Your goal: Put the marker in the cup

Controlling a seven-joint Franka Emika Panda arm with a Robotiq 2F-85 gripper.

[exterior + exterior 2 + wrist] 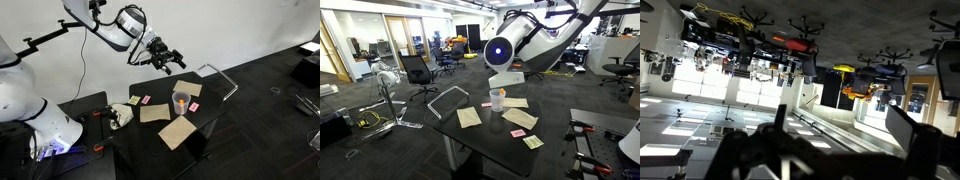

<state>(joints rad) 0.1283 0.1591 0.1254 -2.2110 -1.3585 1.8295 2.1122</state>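
The cup (181,102) stands upright near the middle of the black table (215,118); it also shows in an exterior view (497,99). A thin orange stick, the marker (180,97), appears to stand inside the cup, its top near the rim. My gripper (172,63) hangs in the air above and a little to the left of the cup, tilted, open and empty. In the wrist view the jaws (840,135) are dark shapes at the sides with nothing between them; the picture looks out into the room, with neither cup nor marker in it.
Brown paper sheets (178,131) (469,117) and small pink and yellow pieces (518,133) lie on the table around the cup. A metal frame (224,80) rests at the edge of the table. Office chairs (417,70) stand further off.
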